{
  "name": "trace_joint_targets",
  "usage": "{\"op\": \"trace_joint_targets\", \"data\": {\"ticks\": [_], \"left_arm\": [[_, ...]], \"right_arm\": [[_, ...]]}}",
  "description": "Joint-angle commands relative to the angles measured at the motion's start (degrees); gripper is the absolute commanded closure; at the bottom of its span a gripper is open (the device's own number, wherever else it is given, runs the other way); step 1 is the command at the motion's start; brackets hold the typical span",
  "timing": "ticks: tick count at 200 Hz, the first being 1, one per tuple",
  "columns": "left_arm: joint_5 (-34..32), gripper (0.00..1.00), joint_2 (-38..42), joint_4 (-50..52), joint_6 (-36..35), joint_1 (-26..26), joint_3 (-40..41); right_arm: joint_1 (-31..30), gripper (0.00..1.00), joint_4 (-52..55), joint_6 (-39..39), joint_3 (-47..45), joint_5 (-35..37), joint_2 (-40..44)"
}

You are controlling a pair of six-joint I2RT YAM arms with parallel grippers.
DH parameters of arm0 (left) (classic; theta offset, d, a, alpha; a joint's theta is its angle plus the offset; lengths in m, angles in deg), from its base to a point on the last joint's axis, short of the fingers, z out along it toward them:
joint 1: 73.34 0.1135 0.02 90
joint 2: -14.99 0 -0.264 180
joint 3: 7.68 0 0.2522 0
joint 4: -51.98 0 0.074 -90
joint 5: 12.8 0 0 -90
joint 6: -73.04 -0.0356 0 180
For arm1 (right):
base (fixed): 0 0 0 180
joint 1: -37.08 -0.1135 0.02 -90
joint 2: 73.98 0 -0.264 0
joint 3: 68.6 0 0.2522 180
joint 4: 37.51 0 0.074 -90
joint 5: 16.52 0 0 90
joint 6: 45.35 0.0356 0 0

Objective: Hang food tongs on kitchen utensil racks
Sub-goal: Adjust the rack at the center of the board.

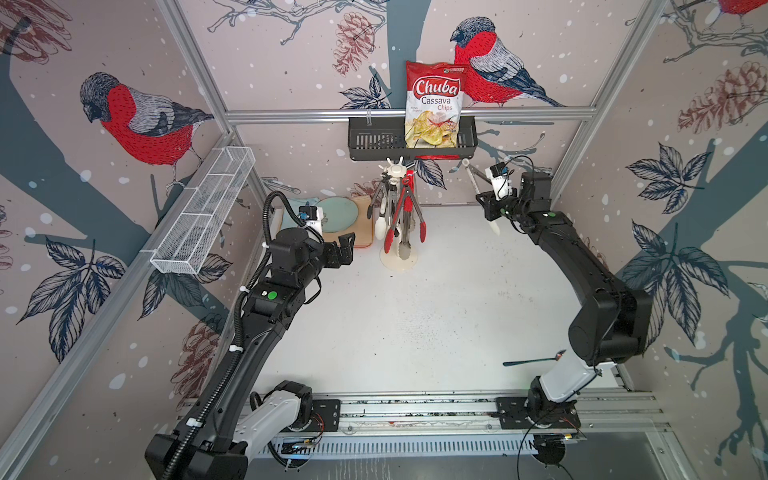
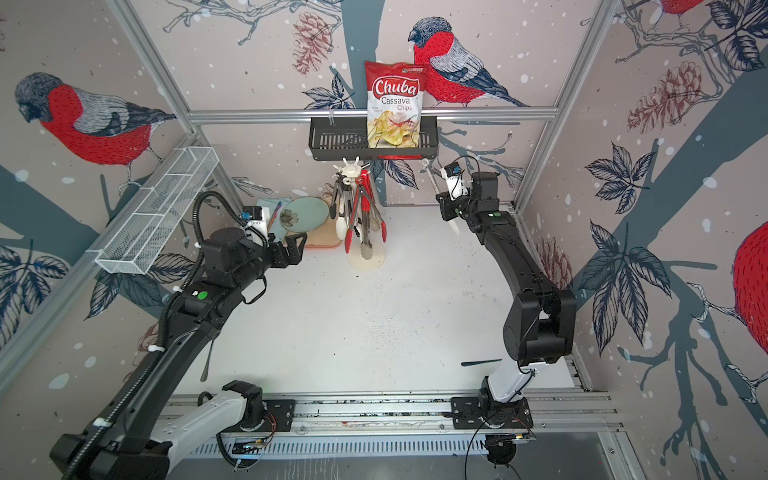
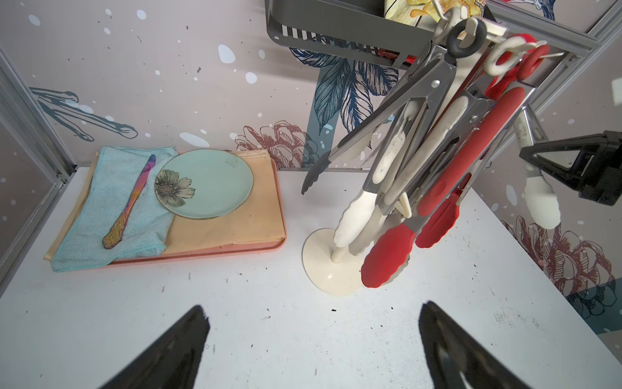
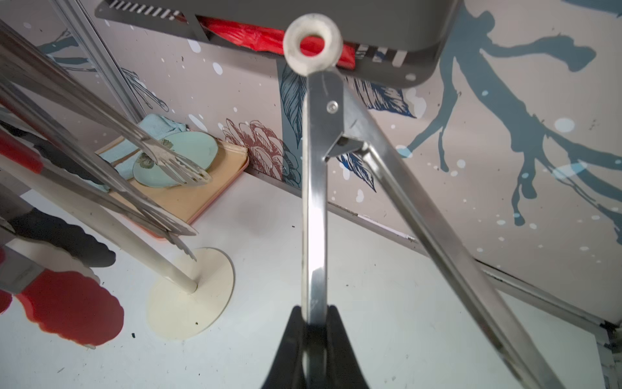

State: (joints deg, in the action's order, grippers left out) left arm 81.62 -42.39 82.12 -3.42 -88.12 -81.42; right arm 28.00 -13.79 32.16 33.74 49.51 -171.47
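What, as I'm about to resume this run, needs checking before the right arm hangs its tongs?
1. Right gripper shut on a steel arm of the white-tipped tongs: ok.
2. Tongs' white ring uppermost, unobstructed: ok.
3. Ring lined up with the utensil rack head: not ok, apart.
4. Free hook facing the tongs: cannot tell.
5. Left gripper open, clear of rack: ok.

Both top views look steeply down from overhead onto the whole white tabletop (image 1: 415, 324). My wrist cameras ride low and close, facing the bird-patterned back wall (image 1: 291, 83); all four share the cream-white pole rack on its disc base (image 3: 328, 269).
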Motion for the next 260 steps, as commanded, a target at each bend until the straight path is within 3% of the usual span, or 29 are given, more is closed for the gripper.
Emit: {"op": "trace_joint_targets", "data": {"ticks": [1,34,54,93,138,260], "left_arm": [[2.31,0.04,-0.35,-3.04,-0.07,0.36,-0.45],[9.18,0.04,-1.74,-4.59,0.00,0.34,-2.90],[9.82,0.04,-3.15,-4.80,0.87,0.35,-5.84],[11.82,0.04,-11.69,0.43,0.69,-0.58,-19.02],[8.23,0.03,-20.17,5.23,-2.11,-5.54,-30.66],[4.70,0.04,-29.63,5.65,-2.57,-7.53,-38.77]], "right_arm": [[-0.49,1.00,-3.33,-0.90,1.86,-3.32,-1.17],[-1.24,1.00,-2.71,-0.53,3.79,-2.46,-2.44],[-1.73,1.00,-2.32,-0.61,3.81,-1.56,-2.35],[-1.82,1.00,-1.17,-0.32,2.72,-0.43,-1.53],[-1.66,1.00,-1.17,-0.22,0.13,0.49,0.32],[-1.86,1.00,-1.00,0.80,-1.83,0.28,1.32]]}}
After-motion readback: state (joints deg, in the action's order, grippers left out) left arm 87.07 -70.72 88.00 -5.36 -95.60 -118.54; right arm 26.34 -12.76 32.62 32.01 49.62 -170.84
